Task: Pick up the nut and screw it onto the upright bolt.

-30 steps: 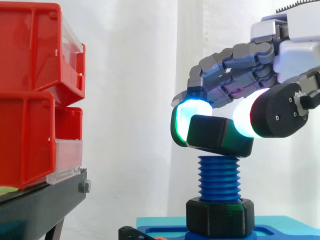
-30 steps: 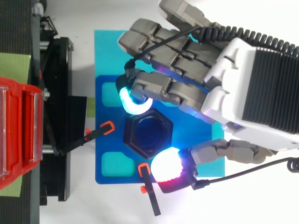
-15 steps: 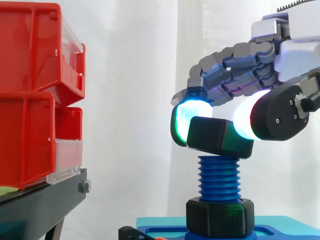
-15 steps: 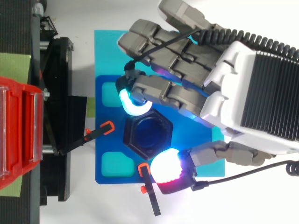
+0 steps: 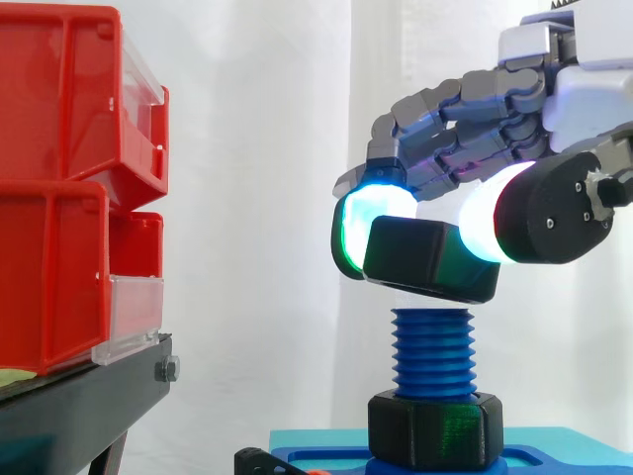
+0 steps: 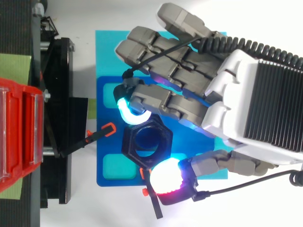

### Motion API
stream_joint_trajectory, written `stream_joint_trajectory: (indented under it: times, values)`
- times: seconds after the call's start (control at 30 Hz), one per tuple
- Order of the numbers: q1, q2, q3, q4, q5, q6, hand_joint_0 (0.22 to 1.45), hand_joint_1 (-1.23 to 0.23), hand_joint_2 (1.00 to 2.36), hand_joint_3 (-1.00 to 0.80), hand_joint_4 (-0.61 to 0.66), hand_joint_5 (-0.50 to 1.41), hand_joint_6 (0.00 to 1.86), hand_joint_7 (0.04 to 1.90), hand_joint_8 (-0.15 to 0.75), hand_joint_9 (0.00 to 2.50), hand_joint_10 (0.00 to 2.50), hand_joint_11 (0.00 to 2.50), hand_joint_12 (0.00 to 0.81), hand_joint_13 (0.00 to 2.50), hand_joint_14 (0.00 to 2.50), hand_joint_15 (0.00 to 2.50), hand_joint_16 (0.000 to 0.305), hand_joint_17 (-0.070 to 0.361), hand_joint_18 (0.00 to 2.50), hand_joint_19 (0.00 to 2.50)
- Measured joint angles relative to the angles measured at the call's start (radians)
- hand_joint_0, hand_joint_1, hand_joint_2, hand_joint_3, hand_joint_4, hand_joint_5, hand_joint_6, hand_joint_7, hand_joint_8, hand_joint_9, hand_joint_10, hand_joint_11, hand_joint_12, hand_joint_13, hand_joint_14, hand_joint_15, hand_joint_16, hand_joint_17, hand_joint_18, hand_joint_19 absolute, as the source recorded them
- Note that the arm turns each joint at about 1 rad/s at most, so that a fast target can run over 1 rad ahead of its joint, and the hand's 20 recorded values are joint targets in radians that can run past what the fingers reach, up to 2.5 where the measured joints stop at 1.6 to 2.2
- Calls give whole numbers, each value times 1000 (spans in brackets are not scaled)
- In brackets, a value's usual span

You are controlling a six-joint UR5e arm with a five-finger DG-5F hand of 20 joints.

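Nut (image 5: 430,259): a black hexagonal nut, held in the air at centre right of the side view. It sits just above the top of the bolt with a thin gap showing, and it is slightly tilted, its right end lower.
Nut from above (image 6: 129,144): it lies in the middle of the frame, and blue shows through its hole.
Hand (image 5: 475,119): it reaches in from the upper right, and the fingers are curled and pinching the nut. A cyan-green fingertip pad (image 5: 381,213) presses its left side, and the white thumb pad (image 5: 485,223) presses its right.
Bolt (image 5: 432,348): a blue threaded bolt, standing upright at lower centre of the side view. A second black nut (image 5: 435,430) is seated at its foot.
Base (image 6: 106,80): a blue plate under the bolt, held by orange-tipped clamps (image 6: 109,128) at its left edge.
Surroundings: red bins (image 5: 59,188) on a black stand (image 5: 79,406) fill the left of the frame, well apart from the bolt.
Step in hand: the nut is picked up and appears to be at the lining-up stage; no thread looks engaged yet.
Next move calls for: probably levelling the nut and centring its hole on the bolt. Then it would be lowered until it meets the first thread, and turned without loosening the pinch.
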Motion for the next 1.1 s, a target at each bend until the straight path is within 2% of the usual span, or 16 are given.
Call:
stream_joint_trajectory:
  times: [0.53,0.7,1.1]
  values:
    - [0,-4,-1,23,6,-35,551,-668,1000,-500,242,-162,502,1195,254,249,0,0,315,128,0,0,41,93,0,0]
    - [-1,-26,-1,25,4,-15,551,-667,1000,-500,237,-162,502,1194,253,249,0,0,315,126,0,0,42,93,0,0]
    - [0,-31,-1,21,7,2,551,-667,1000,-500,236,-162,502,1194,254,249,0,0,314,127,0,0,42,94,0,0]
